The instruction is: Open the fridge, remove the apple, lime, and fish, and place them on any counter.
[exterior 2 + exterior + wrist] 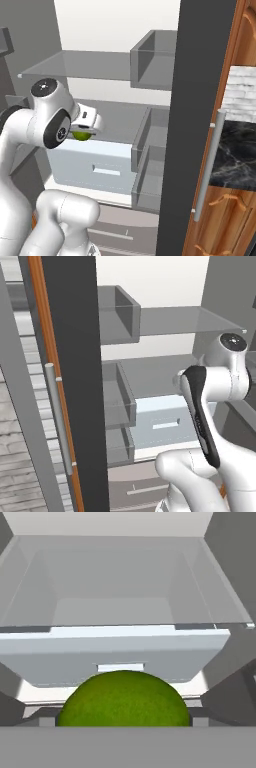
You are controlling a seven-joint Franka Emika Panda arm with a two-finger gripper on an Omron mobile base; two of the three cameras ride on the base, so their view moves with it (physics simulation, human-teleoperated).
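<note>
Fridge (pixel 125 30) doors stand open, so that step is done. My gripper (pixel 82 134) sits left of centre in the right base view, jaws spread wide around the lime (pixel 123 699), seemingly holding it. Carrying it to a counter (pixel 235 150) remains, and I cannot spot the apple or fish.

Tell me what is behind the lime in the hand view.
Behind the lime stands a pale drawer with a slot handle, under a clear glass shelf in the fridge. The lime covers the drawer's lower front.
</note>
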